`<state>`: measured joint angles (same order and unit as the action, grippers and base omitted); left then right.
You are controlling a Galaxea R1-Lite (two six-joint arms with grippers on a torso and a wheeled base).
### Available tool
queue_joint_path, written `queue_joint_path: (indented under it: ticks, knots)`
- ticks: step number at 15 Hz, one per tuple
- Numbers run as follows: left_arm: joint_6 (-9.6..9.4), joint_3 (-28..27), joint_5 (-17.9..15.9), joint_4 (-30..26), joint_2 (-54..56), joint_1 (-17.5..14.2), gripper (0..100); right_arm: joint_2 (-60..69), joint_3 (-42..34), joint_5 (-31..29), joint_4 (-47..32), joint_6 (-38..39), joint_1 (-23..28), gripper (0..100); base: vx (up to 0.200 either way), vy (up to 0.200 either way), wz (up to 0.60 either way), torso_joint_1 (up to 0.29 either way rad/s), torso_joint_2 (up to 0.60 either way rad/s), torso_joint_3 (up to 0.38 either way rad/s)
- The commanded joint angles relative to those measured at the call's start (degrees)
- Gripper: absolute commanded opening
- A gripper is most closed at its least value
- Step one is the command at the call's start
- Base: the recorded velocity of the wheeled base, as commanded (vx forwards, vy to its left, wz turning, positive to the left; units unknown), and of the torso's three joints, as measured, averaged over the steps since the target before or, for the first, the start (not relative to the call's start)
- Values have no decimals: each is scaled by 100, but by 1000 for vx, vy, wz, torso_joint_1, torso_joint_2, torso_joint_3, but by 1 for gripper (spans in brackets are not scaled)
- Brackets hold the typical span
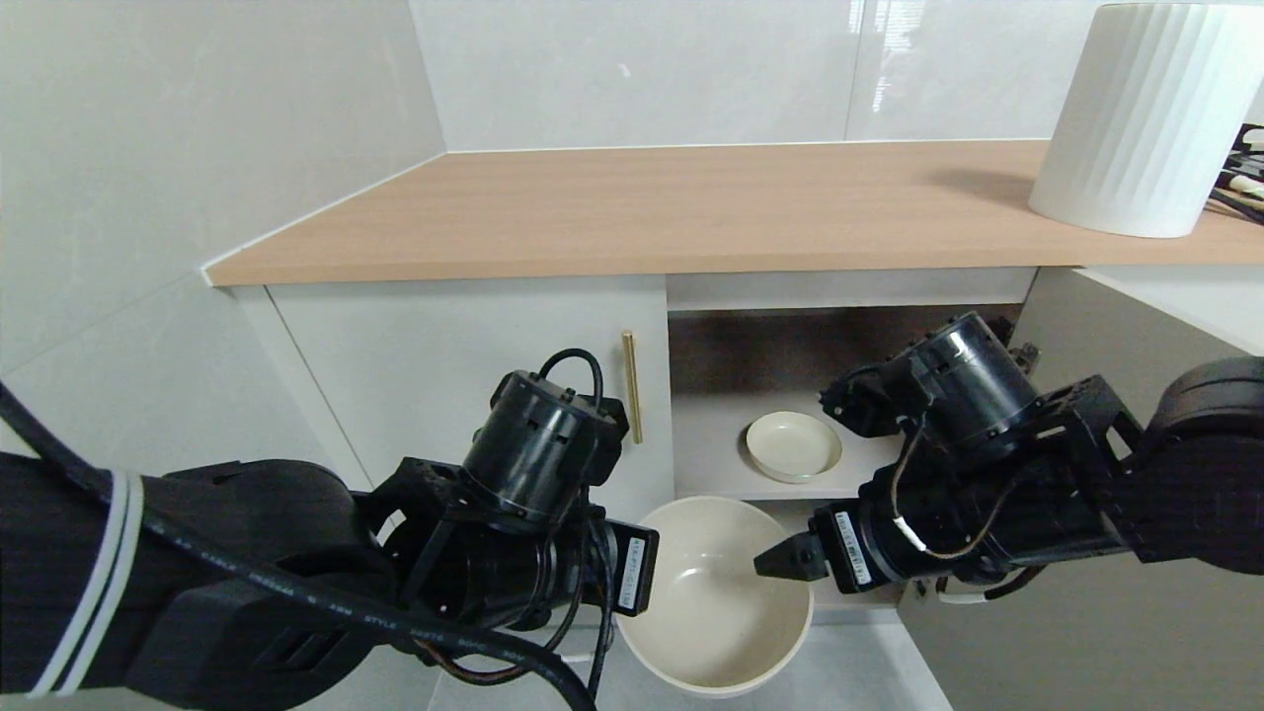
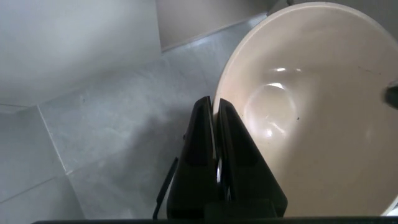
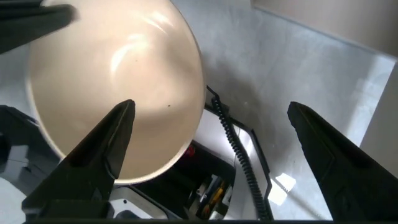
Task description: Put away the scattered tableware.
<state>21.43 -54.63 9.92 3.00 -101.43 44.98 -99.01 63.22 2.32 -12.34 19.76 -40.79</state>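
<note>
Clamped by the rim in the closed left pincer (image 2: 216, 124): a cream bowl (image 1: 713, 592), hanging above the floor before the open cabinet, lower than the shelf (image 1: 706, 464) bearing a small dish (image 1: 793, 445). Probably rigid, light, slick and chippable; best gripped at the rim. Spread open beside the opposite rim: right pincer (image 3: 208, 115), contact unclear.

Rear wall (image 1: 642, 69) and left side wall (image 1: 197, 128): large pale glossy tiles, with light reflections at upper right. A wood-topped desk (image 1: 642, 212) runs along the rear wall into the corner. White cabinet below: left door (image 1: 464, 355) closed, with a slim brass handle (image 1: 632, 385) (vertical, at the door's edge); right compartment open, with a shelf (image 1: 706, 449) inside. A ribbed white vessel (image 1: 1145, 118) stands on the desk at right. Floor (image 2: 106, 124): grey tiles.
</note>
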Motion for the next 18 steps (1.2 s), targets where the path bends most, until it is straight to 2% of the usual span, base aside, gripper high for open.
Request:
queue_joint_path:
  ticks: [1,2,13,14,18]
  knots:
    - [1,5,1,-1,18,28,0,-189,15,-3,12,1,-17,100,0,0,0,0,0,0]
    - [1,5,10,-1,18,37,0,-197,24,-3,12,19,-17,0,0,0,0,0,0,0]
    - [-7,31,10,-1,-26,46,0,-329,6,6,126,98,-131,0,0,0,0,0,0,0]
    - [-16,31,27,-1,-26,46,100,-338,6,6,117,98,-140,0,0,0,0,0,0,0]
    - [1,13,106,8,114,37,100,-356,15,-3,126,98,-140,0,0,0,0,0,0,0]
